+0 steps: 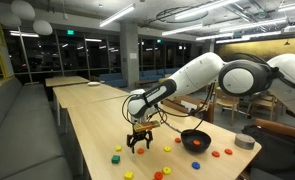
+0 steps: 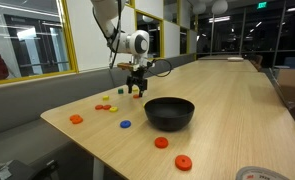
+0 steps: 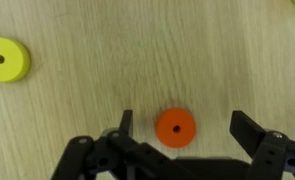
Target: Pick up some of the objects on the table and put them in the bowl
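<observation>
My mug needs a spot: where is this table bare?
The long pale wood table is bare beyond the gripper, toward its far end. Crowded: small coloured pieces scatter around the round black bowl and gripper.

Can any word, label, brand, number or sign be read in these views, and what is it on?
No text is legible in any view.
Lit sign high up in both exterior views: too small and blurred to read.
Orange disc and yellow disc in the wrist view: plain, no markings.
Black bowl: no label visible.
</observation>
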Action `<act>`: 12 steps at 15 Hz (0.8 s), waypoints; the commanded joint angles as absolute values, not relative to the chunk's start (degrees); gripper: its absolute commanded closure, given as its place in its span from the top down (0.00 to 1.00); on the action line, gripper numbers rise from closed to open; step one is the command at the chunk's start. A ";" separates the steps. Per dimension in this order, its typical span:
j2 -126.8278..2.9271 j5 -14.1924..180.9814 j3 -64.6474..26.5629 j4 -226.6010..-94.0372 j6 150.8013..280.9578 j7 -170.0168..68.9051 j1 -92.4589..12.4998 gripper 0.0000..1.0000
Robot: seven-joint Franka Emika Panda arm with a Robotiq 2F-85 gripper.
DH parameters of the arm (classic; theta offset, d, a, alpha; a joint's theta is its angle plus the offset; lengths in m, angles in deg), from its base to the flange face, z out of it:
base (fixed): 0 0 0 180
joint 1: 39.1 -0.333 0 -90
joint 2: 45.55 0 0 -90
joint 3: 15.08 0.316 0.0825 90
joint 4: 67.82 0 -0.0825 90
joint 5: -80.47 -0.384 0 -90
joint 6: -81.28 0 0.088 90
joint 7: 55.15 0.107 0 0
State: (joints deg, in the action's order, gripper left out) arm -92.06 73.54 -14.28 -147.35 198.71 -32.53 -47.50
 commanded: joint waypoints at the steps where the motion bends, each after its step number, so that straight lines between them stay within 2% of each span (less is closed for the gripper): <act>1: -89.63 76.62 -17.16 -152.39 204.61 -30.32 -49.08 1.00; 12: -86.12 80.70 -18.65 -159.50 211.90 -27.05 -52.38 1.00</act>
